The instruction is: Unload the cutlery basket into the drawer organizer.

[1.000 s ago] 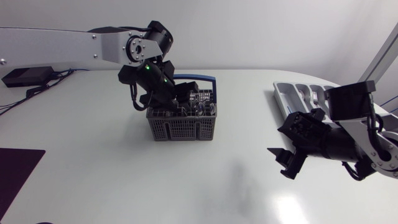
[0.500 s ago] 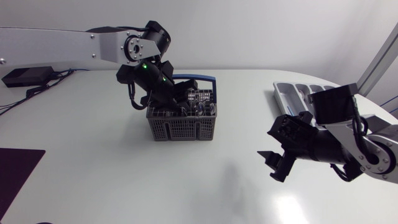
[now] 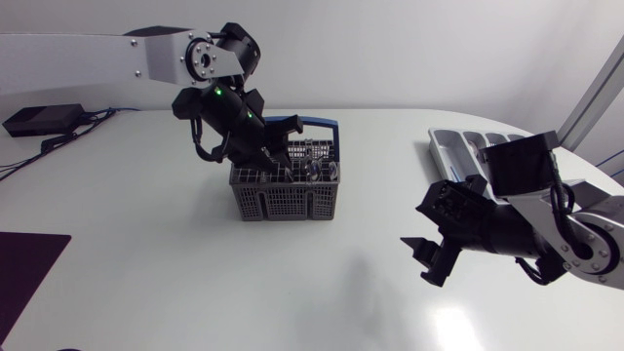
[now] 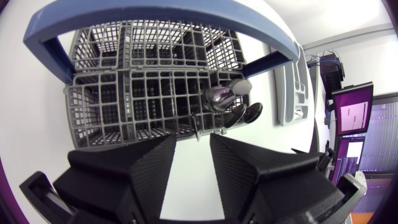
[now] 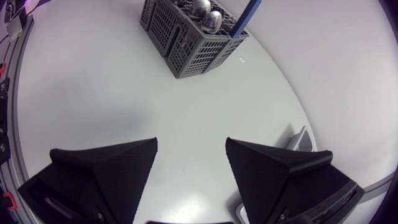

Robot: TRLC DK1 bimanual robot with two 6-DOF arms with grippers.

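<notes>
left arm [image 3: 97, 58] comes in high, wrist bent down. left gripper [image 4: 191, 142] points down just above the rim of the cutlery basket [image 3: 288, 200], fingers a narrow gap apart with nothing between them. right arm [image 3: 575, 234] sits low, well apart from the basket. right gripper [image 5: 189, 152] faces the basket, fingers spread wide, empty.
</notes>
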